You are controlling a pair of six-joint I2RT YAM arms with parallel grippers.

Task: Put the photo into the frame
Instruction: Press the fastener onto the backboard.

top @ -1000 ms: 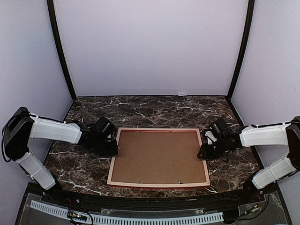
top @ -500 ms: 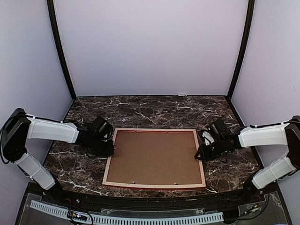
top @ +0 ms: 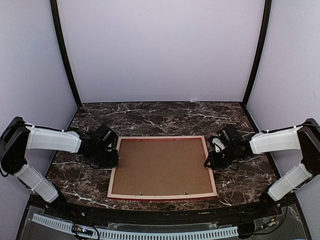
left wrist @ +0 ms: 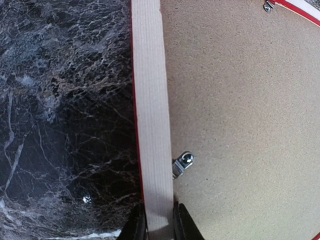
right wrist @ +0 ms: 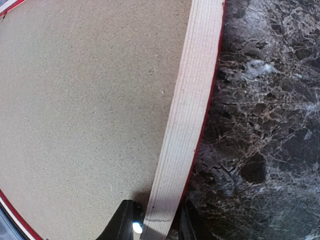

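From above, the frame is lying back-up at the middle of the marble table, its brown backing board facing the camera. The left gripper is pinching the left rail and the right gripper is pinching the right one.

At the left wrist, both fingers are clamping the pale wood rail, just beside a metal clip.

At the right wrist, the fingers are likewise straddling the rail - one over the board, one over the marble - and are closed on the wood.
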